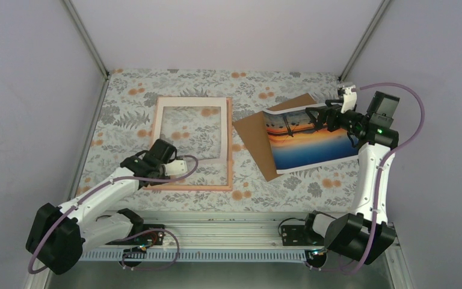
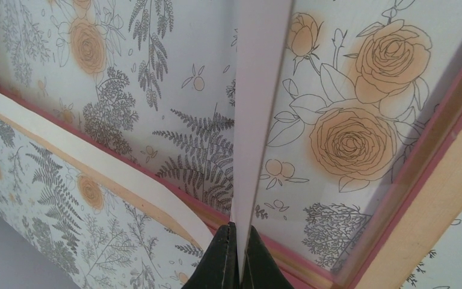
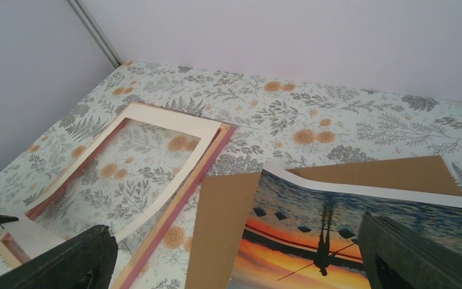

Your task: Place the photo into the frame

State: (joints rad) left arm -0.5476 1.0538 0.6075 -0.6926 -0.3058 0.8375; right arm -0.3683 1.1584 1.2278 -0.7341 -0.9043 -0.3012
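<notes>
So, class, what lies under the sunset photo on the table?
The brown backing board lies under the photo, showing past its left and far edges. How far the board runs beneath is hidden by the print.

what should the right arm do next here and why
Probably keep the right gripper still while the left arm sets the mat: the right jaws stand open high above the table, and the photo lies on the brown board, outside the frame. The left gripper pinches the white mat, holding one side up.
</notes>
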